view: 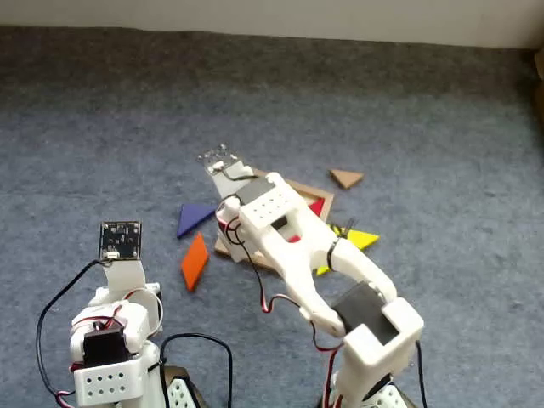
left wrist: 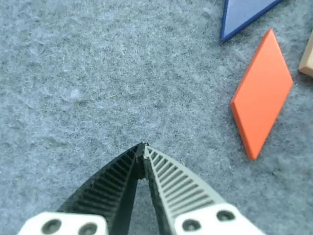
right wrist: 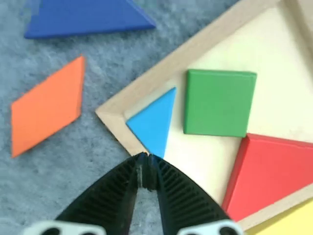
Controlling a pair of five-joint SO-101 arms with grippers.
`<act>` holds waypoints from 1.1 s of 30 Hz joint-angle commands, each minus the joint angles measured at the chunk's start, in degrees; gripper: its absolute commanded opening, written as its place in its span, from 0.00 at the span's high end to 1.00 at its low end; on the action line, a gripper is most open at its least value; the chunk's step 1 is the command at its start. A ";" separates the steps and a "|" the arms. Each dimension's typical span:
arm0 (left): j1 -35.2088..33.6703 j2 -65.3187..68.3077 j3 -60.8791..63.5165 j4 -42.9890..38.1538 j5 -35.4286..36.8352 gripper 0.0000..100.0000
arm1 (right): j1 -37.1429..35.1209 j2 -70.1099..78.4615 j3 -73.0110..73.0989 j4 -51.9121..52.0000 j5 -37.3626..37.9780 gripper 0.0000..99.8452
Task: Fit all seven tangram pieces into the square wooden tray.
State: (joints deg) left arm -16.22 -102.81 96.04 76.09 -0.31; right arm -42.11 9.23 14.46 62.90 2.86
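The right gripper (right wrist: 146, 157) has its black ribbed jaws pressed together with nothing between them. Its tips are down at the corner of the square wooden tray (right wrist: 195, 46) that lies closest to it. Inside the tray, right at those tips, lies the small light-blue triangle (right wrist: 154, 122), one point aimed at them. Just beyond it sits the green square (right wrist: 219, 103), and beside that the large red triangle (right wrist: 274, 171) lies along the rim. A yellow piece (right wrist: 296, 220) rests just outside that rim on the grey carpet (view: 425, 110). Off the tray's other side lie the orange parallelogram (right wrist: 46, 112) and, farther out, the dark blue triangle (right wrist: 85, 17).

The left gripper (left wrist: 143, 148) is likewise closed and empty over bare carpet. The parallelogram lies ahead of it and off to one side, with the blue triangle beyond. Farthest from both, past the tray, a tan wooden triangle (view: 345, 178) lies alone.
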 commanded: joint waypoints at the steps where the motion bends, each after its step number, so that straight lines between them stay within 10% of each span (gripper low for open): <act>1: -0.48 -1.54 1.10 0.26 -0.18 0.99 | -0.48 -6.11 2.42 -0.92 0.62 1.00; 33: -0.48 -1.54 1.10 0.26 -0.18 0.99 | 3.56 5.76 6.81 -15.08 -7.21 0.87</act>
State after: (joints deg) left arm -16.22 -102.81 96.04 76.09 -0.31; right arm -42.37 13.19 21.49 48.22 -4.26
